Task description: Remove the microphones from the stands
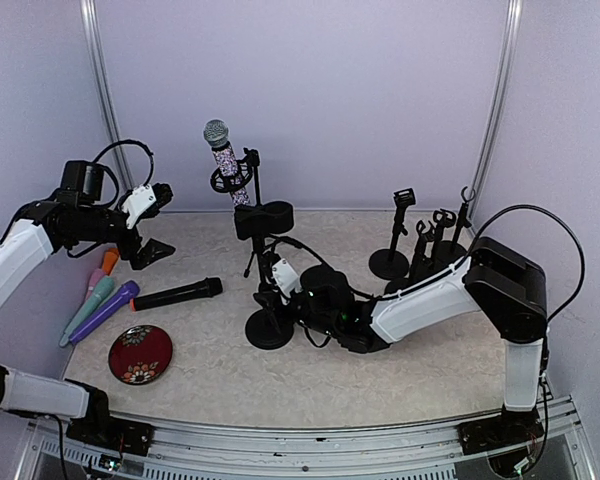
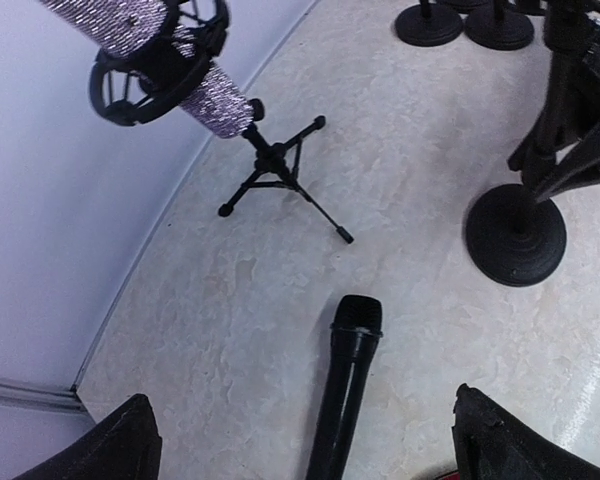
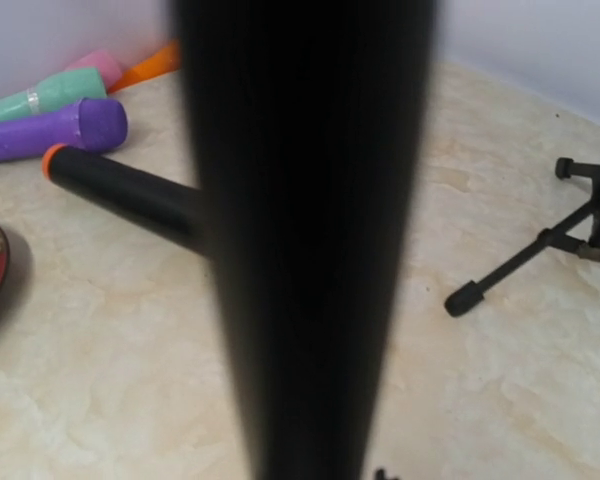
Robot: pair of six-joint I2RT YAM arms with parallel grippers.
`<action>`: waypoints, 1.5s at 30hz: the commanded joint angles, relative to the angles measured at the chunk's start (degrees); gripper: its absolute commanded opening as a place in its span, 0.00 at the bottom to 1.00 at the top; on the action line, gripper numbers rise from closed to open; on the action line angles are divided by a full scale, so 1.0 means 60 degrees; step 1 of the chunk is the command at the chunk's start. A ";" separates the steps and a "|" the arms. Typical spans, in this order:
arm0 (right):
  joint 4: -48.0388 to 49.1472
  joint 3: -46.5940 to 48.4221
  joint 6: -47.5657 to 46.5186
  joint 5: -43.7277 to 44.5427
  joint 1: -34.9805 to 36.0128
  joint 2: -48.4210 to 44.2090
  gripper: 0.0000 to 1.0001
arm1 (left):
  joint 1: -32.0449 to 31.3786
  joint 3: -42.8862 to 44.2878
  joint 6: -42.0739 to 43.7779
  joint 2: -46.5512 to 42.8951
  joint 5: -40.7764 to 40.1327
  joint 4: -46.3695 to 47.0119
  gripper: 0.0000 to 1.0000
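The glittered microphone (image 1: 223, 152), tilted in its clip (image 1: 230, 181) at the back middle of the tabletop (image 1: 410, 370), we judge stiff, light and grippy, best taken just under the mesh head (which could dent). Our left gripper (image 1: 160, 222) hangs wide and empty; the right gripper (image 1: 277, 280) sits low against a stand pole (image 1: 266, 300), clamped or not we cannot tell. We count six in all: this one and five loose microphones (image 1: 108, 307).

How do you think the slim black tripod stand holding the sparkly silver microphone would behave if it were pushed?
The slim black tripod stand probably tips easily: the sparkly silver microphone sits high in its clip, leaning sideways, above thin short legs. It looks light, so it might also skid on the smooth marbled table.
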 commanded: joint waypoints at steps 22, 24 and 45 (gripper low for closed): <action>-0.7049 0.5214 0.4796 -0.3453 -0.1401 -0.2508 0.00 | -0.7553 -0.3250 0.5070 -0.3169 -0.4239 0.2561 0.98; -0.7308 0.5302 0.4936 -0.3650 -0.1429 -0.2609 0.00 | -0.7614 -0.3170 0.5005 -0.2990 -0.4292 0.2845 0.96; -0.8698 0.6496 0.5835 -0.4505 -0.1642 -0.2553 0.00 | -0.8066 -0.2571 0.3977 -0.1705 -0.4380 0.3727 0.63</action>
